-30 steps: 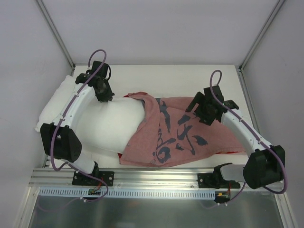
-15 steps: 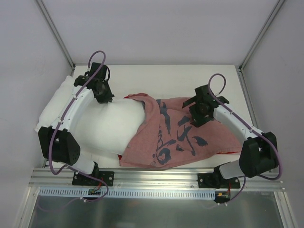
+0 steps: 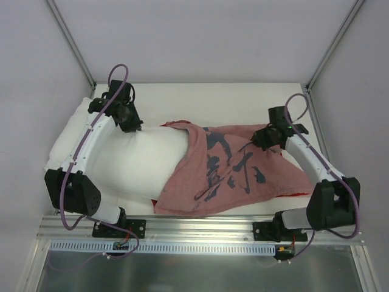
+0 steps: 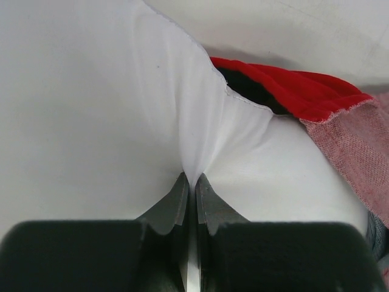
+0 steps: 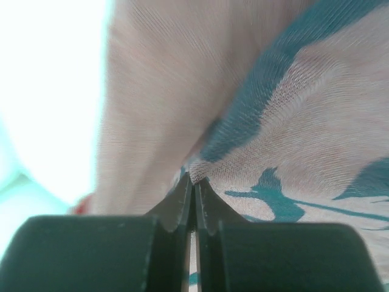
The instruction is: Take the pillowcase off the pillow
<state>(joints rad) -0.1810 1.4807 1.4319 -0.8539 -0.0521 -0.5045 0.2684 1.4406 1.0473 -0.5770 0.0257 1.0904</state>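
The white pillow (image 3: 130, 161) lies across the left half of the table, its right part still inside the dusty-pink pillowcase (image 3: 243, 176) with dark brush characters. My left gripper (image 3: 129, 123) is shut on a pinched fold of the pillow (image 4: 109, 103) near its far edge; the fold runs up between the fingertips (image 4: 182, 188). The pillowcase's red-trimmed opening (image 4: 292, 91) gapes just beyond that. My right gripper (image 3: 260, 140) is shut on a raised pinch of the pillowcase (image 5: 292, 121) at its far right part, the cloth drawn up into a ridge.
White walls with metal corner posts (image 3: 72, 42) close in the table on three sides. The arm bases sit on a metal rail (image 3: 194, 234) at the near edge. A red edge of cloth (image 3: 296, 194) shows under the pillowcase's near right side.
My right gripper moved right and back, then closed on the pillowcase, pulling the cloth up and rightward. The left arm shifted slightly left while keeping its grip on the pillow.
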